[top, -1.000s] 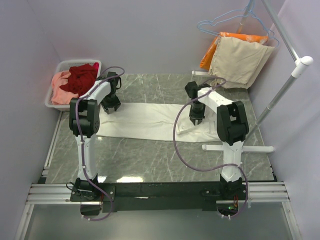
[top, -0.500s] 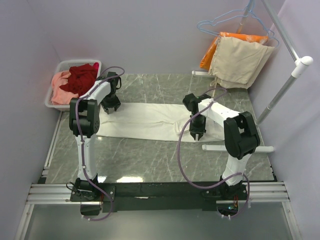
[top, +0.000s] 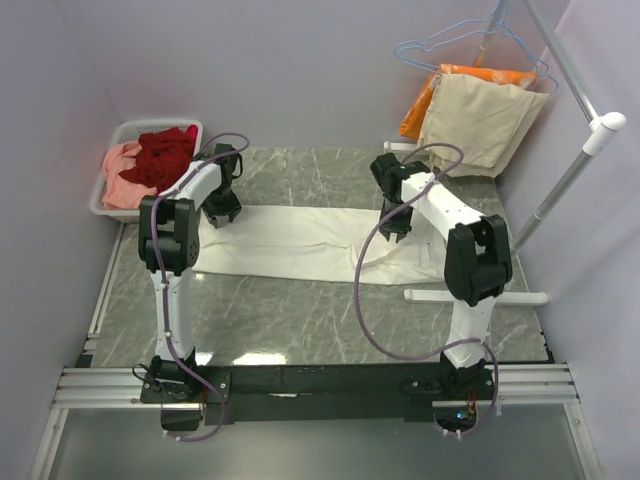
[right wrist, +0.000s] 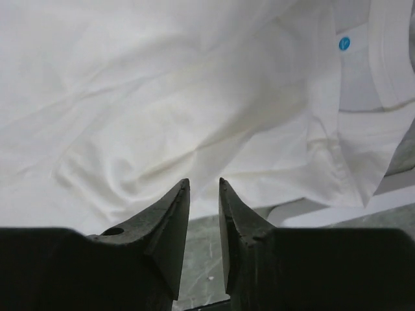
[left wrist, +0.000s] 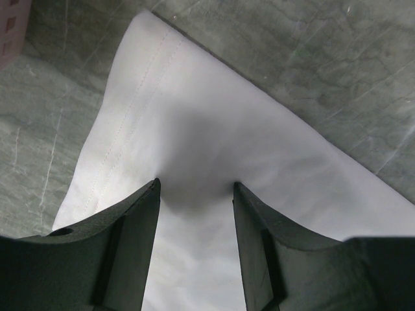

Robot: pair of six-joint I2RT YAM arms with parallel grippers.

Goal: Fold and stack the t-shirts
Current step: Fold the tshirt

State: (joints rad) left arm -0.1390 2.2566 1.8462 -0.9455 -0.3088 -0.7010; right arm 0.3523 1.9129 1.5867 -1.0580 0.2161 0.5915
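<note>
A white t-shirt (top: 300, 240) lies on the gray desk (top: 300, 320). It is folded into a long strip that runs from left to right between the two arms.

The left end effector (left wrist: 196, 188) is down at the left end of the strip, near a corner with a sewn hem. Its two fingers (left wrist: 133, 240) are about half open. The white cloth lies flat under the gap between them, and they are not pinching anything. I can't tell if the tips touch the cloth.

The right end effector (right wrist: 204, 183) is over the right end of the same shirt, where the cloth is bumpy and wrinkled. Its fingers are only a little bit apart and there is nothing between them. Through the thin gap I can see the desk, and the shirt's edge is just past the tips. The neck hole is on this end, with a small blue dot (right wrist: 344, 43) inside it.

At the back left corner sits a white basket (top: 160, 124). A dark red t-shirt (top: 165, 155) is piled in it, with a salmon pink t-shirt (top: 120, 185) beside it, both in a heap.

At the back right, a beige cloth (top: 480, 125) hangs on a rack, with an orange cloth (top: 420, 110) behind it.
</note>
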